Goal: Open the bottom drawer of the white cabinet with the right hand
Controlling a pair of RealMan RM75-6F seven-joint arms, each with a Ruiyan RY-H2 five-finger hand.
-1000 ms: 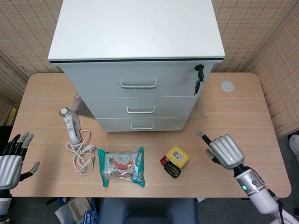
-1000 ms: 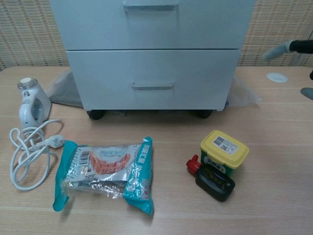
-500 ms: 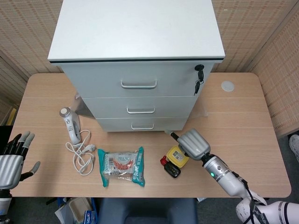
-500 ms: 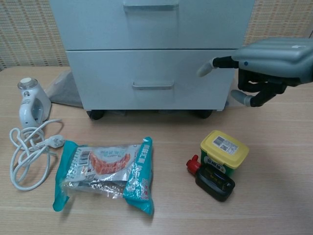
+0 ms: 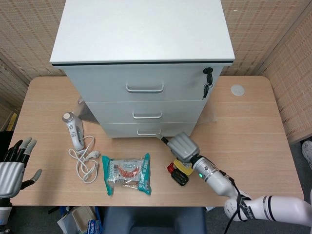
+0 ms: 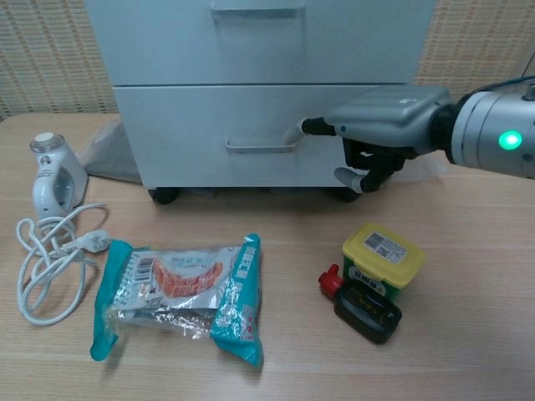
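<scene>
The white cabinet [image 5: 141, 34] stands at the back of the wooden table [image 5: 243, 136], with three drawers. Its bottom drawer [image 6: 259, 138] is closed, with a metal handle [image 6: 261, 148] showing in both views [image 5: 148, 132]. My right hand [image 6: 380, 125] hovers in front of that drawer, one finger stretched out toward the handle's right end and the others curled under with nothing in them. The head view shows this right hand [image 5: 181, 145] just below and right of the handle. I cannot tell whether the fingertip touches it. My left hand [image 5: 12, 165] hovers over the table's left edge, fingers spread.
A white handheld appliance [image 6: 54, 180] with a coiled cord lies left of the cabinet. A teal snack packet [image 6: 180, 292] sits at the front middle. A yellow-lidded box [image 6: 382, 253] and a black and red item [image 6: 364, 305] lie below my right hand. Keys [image 5: 208, 78] hang from the top drawer lock.
My right hand has swung in from the right side of the table to the front of the bottom drawer, its outstretched finger now by the handle. The left hand has stayed put.
</scene>
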